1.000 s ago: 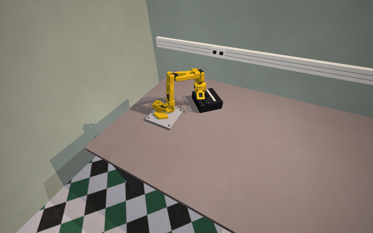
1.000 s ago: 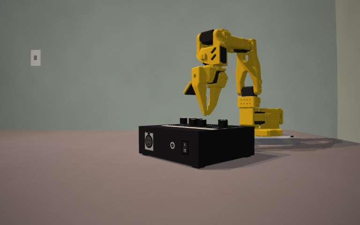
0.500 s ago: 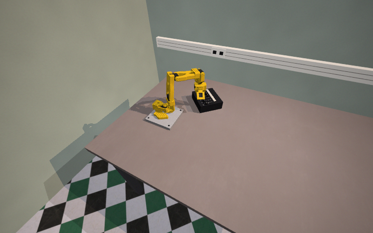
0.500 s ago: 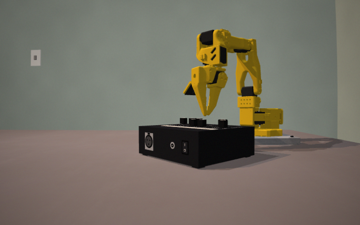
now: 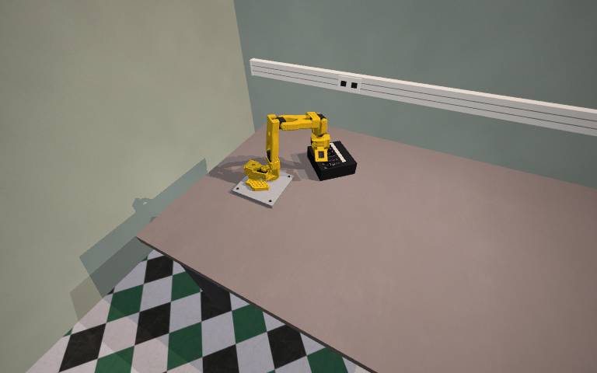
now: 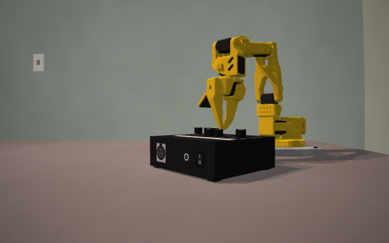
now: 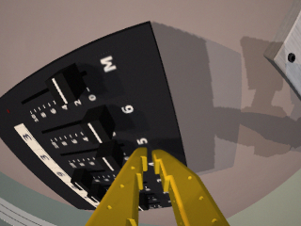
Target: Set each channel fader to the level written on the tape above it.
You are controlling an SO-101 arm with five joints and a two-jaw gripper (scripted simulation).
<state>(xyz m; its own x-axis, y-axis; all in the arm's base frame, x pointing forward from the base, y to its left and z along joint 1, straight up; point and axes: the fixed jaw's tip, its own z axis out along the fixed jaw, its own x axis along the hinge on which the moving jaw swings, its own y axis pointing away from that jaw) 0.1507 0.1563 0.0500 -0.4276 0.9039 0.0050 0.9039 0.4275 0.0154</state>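
So the lighting desk (image 5: 337,171) (image 6: 183,154) (image 7: 141,61) is sitting on the bench (image 5: 374,245) (image 6: 143,206) (image 7: 61,19). Gripper's (image 6: 222,128) (image 7: 150,152) pinched fully shut with nothing in it, tips just over the desk's top. Master fader (image 7: 68,84), the M one, is by the desk's edge, and the arm's base plate (image 5: 273,203) (image 6: 304,152) (image 7: 287,52) is near the desk.

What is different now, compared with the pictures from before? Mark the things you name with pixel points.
The gripper (image 5: 321,158) (image 6: 223,128) (image 7: 150,153) has moved down, so its shut fingertips are now closer to the fader knobs of the lighting desk (image 5: 337,174) (image 6: 183,156) (image 7: 141,56). It has visibly taken hold of nothing and let go of nothing. The desk and the arm's base plate (image 5: 274,200) (image 6: 319,152) (image 7: 282,52) stayed where they were.
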